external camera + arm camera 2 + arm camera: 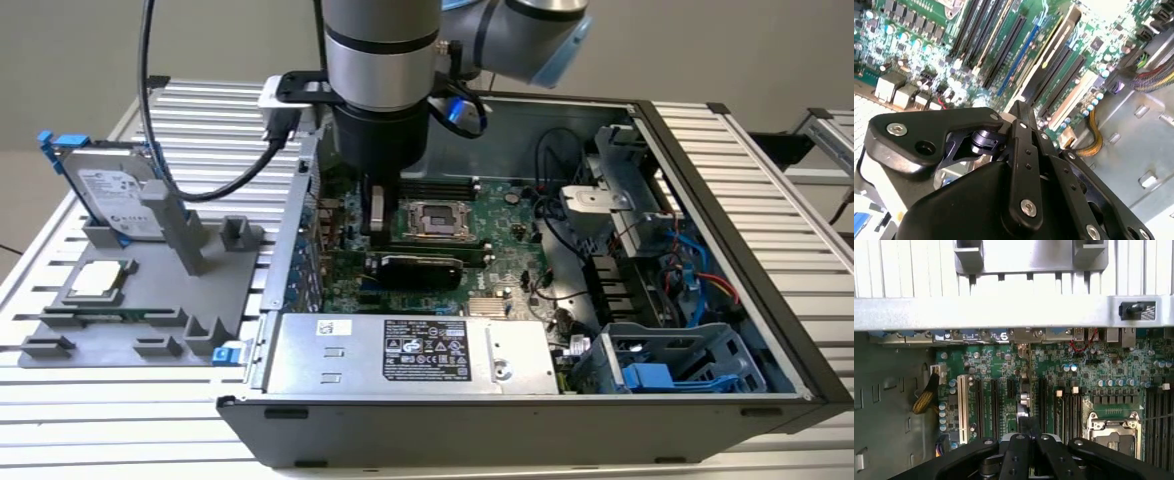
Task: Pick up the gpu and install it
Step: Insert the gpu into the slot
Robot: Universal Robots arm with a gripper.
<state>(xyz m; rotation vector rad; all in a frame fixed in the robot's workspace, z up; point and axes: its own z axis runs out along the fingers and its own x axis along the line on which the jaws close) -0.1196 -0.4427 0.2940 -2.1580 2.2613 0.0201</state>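
Observation:
The gpu [420, 268] stands on edge across the green motherboard [501, 215] inside the open computer case, its black shroud facing the front. In both wrist views I look down on its thin top edge [1024, 400] [1054, 52], which runs along an expansion slot toward the case's rear wall. My gripper [378, 228] hangs just above the card's end nearest the exterior view's left. Its black fingers meet at a point [1026, 426] [1021, 106], shut, with nothing visible between them. A small gap seems to separate the fingertips from the card.
A grey fixture [147, 290] at the exterior view's left holds a silver hard drive with blue rails [114, 190] and a processor chip [100, 280]. Inside the case are the power supply [407, 352], the processor socket [434, 215], loose cables [567, 205] and a drive cage [674, 365].

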